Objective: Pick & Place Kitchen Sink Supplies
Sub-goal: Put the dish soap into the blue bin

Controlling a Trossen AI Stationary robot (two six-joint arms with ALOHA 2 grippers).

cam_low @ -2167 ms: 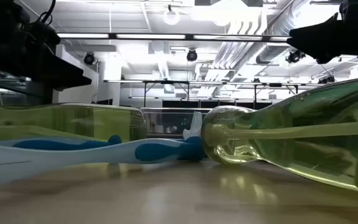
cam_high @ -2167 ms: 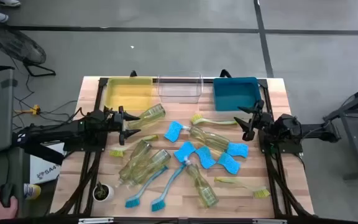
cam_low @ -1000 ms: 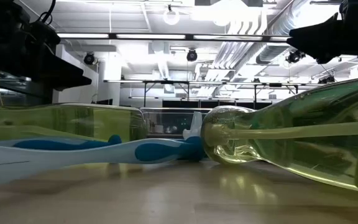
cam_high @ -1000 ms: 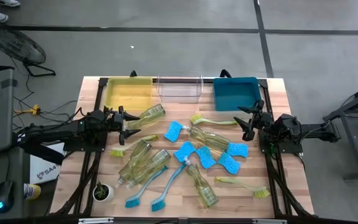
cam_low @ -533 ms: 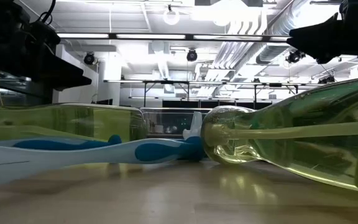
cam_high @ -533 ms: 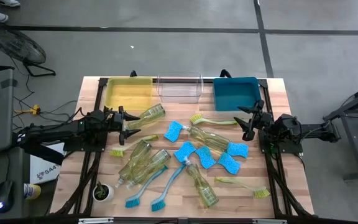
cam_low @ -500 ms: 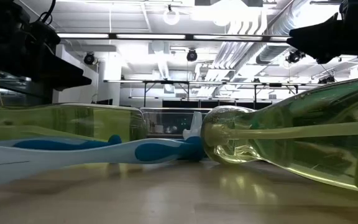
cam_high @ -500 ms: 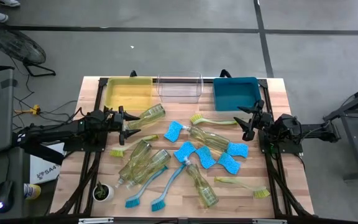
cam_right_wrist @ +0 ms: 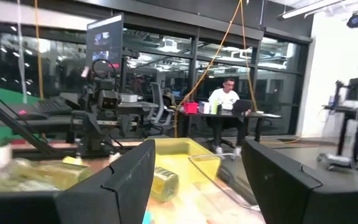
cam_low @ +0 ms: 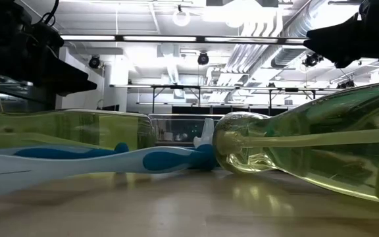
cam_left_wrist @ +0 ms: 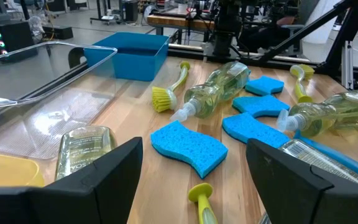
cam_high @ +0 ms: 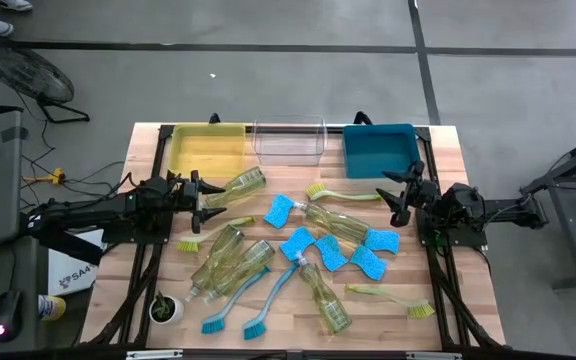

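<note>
Several clear yellow-green soap bottles lie on their sides mid-table, among them one (cam_high: 240, 183) by the yellow bin and one (cam_high: 333, 220) right of centre. Among them lie several light-blue sponges (cam_high: 279, 210). Two blue brushes (cam_high: 273, 295) lie near the front edge, and yellow-green brushes (cam_high: 343, 193) lie at the sides. My left gripper (cam_high: 213, 200) hovers open at the table's left, its fingers level toward the pile, a sponge (cam_left_wrist: 188, 144) ahead of it. My right gripper (cam_high: 398, 195) hovers open at the right, tipped slightly upward (cam_right_wrist: 197, 180). Neither holds anything.
Along the far edge stand a yellow bin (cam_high: 208, 148), a clear bin (cam_high: 290, 142) and a teal bin (cam_high: 378, 150). A small potted plant (cam_high: 165, 308) stands at the near left corner. A person (cam_right_wrist: 229, 99) sits at a desk in the room beyond.
</note>
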